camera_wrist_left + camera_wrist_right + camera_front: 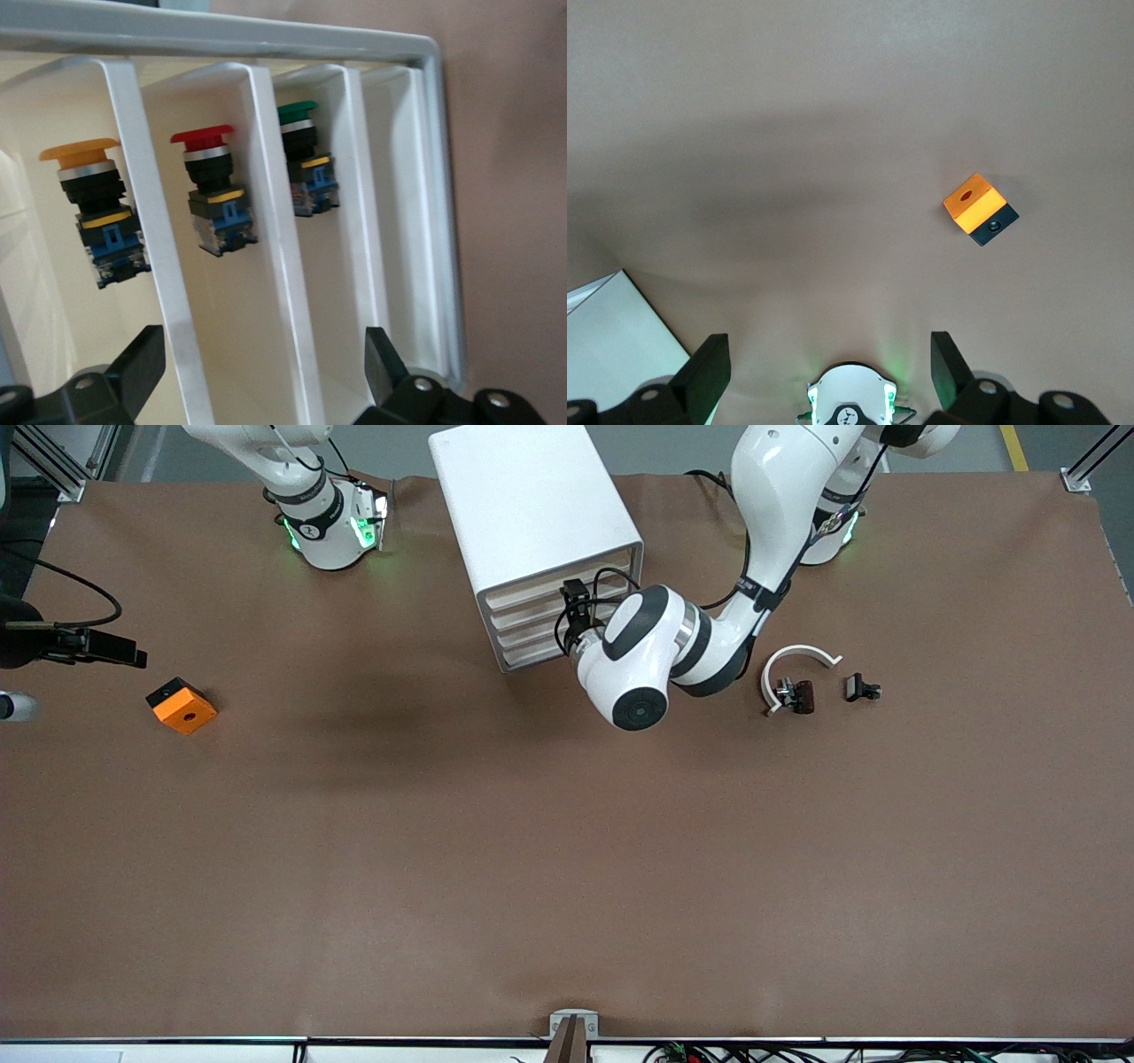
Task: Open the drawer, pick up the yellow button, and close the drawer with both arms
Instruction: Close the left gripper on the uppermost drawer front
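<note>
The white cabinet stands at the table's back middle, its four cream slat fronts all flush. My left gripper is open right in front of them, touching nothing. In the left wrist view it faces the four drawers. The top drawer holds the button with the orange-yellow cap. The two drawers below hold a red-capped button and a green-capped one. My right gripper is open and empty, high over the right arm's end of the table.
An orange block with a round hole lies near the right arm's end; it also shows in the right wrist view. A white curved piece and two small black clip pieces lie toward the left arm's end.
</note>
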Robot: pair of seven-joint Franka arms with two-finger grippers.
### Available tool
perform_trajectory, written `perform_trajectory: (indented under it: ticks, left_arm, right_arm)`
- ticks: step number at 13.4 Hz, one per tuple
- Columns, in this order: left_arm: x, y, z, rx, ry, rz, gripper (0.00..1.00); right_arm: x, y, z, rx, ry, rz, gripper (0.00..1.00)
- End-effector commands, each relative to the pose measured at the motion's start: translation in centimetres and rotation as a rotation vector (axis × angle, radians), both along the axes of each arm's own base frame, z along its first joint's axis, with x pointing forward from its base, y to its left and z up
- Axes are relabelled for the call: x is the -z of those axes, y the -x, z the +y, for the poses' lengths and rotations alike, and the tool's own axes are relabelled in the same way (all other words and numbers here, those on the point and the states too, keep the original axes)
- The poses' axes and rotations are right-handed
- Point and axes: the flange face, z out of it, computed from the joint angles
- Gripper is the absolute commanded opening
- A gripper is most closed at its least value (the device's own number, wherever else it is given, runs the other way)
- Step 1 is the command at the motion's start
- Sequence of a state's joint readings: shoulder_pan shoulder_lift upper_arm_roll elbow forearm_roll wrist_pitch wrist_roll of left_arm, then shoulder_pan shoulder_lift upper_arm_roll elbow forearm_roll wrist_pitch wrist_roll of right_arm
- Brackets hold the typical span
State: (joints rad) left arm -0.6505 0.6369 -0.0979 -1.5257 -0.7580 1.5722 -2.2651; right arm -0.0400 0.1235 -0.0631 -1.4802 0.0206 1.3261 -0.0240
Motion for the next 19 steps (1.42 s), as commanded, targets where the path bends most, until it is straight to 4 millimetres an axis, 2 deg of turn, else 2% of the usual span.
perform_trajectory:
  ticks: [1,3,5,7,9,11,13,15,19]
  left_arm:
    - [0.3,-0.4,0.0,-0.022,0.017,0.063,0.96]
    - [1.0,-0.8,1.0,-0.031,0.022,0.139,0.94]
    - [1.6,-0.9,0.7,-0.037,0.030,0.161,0.94]
    - [2.0,-0.4,0.7,-0.025,0.032,0.206,0.85]
    - [1.8,-1.0,1.6,-0.032,0.039,0.241,0.84]
    - [1.6,-0.8,1.4,-0.038,0.047,0.261,0.83]
    - [1.5,-0.7,1.2,-0.045,0.058,0.272,0.68]
    - [2.0,-0.6,0.9,-0.058,0.063,0.295,0.64]
    - [3.4,0.4,0.2,-0.064,0.022,0.331,0.64]
  right_arm:
    - [-0.2,0.1,-0.3,0.015,-0.014,-0.003,1.00]
    - [-0.2,0.1,-0.3,0.015,-0.014,-0.003,1.00]
    - [-0.2,0.1,-0.3,0.015,-0.014,-0.003,1.00]
    - [-0.2,0.0,-0.2,0.012,-0.014,-0.004,1.00]
    - [-0.2,0.0,-0.2,0.012,-0.014,-0.004,1.00]
    - [-0.2,0.0,-0.2,0.012,-0.014,-0.004,1.00]
    - [-0.2,0.1,-0.3,0.013,-0.014,-0.003,1.00]
    - [-0.2,0.1,-0.3,0.013,-0.014,-0.003,1.00]
    - [-0.1,0.0,-0.2,0.012,-0.014,-0.001,1.00]
